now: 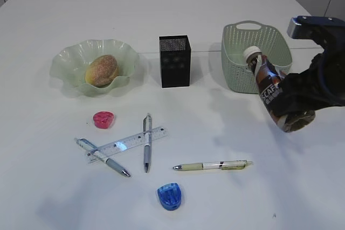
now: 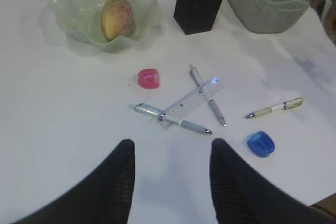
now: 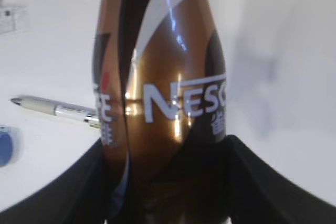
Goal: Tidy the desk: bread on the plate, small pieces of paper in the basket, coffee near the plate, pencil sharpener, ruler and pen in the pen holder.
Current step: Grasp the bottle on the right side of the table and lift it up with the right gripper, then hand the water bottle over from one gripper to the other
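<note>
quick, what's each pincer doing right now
left pincer: open, holding nothing, above the desk.
right pincer: closed on the coffee, bottle tilted and lifted off the desk.

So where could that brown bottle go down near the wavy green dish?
Bare desk lies between the wavy green dish and the black mesh holder. In front it is crowded: pink sharpener, clear ruler crossed by pens.

White letters "NESC" run across the brown label of the coffee bottle (image 3: 163,93); the exterior view shows "CAF" on it. The ruler's (image 1: 127,144) markings are unreadable.
</note>
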### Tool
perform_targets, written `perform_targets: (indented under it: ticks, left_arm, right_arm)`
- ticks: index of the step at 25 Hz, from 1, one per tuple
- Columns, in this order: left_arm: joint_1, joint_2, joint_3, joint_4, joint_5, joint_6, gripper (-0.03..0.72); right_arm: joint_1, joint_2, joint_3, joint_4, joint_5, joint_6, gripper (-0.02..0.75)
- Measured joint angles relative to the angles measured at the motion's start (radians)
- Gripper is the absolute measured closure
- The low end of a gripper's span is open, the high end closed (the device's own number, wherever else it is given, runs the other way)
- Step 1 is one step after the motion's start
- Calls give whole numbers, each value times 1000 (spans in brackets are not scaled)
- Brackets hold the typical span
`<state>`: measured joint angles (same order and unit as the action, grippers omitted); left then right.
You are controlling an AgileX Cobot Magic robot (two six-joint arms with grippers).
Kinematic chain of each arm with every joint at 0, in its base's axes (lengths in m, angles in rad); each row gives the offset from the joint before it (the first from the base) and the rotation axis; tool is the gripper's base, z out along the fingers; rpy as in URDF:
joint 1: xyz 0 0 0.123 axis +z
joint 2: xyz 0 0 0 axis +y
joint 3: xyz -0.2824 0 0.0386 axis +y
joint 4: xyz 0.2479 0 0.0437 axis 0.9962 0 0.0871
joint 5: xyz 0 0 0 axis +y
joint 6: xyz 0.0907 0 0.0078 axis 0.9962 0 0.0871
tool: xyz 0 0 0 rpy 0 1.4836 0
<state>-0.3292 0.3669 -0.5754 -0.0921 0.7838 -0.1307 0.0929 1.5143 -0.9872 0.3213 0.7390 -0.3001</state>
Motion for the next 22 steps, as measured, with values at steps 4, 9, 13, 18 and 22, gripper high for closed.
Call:
perform_targets:
  ticks: [4, 9, 13, 18, 22]
  left_arm:
    - [0, 15, 0, -71, -52, 0, 359]
    - [0, 61, 0, -121, -82, 0, 359]
    - [0, 71, 2, -123, -91, 0, 359]
    - [0, 71, 2, -128, -95, 0, 359]
    - [0, 71, 2, -134, -95, 0, 359]
  right_arm:
    - [0, -36, -6, 114, 31, -120, 270]
    - [0, -60, -29, 241, 80, -262, 270]
    - [0, -70, -48, 461, 161, -468, 271]
    - [0, -70, -84, 655, 262, -646, 271]
    - [0, -70, -135, 715, 307, -689, 271]
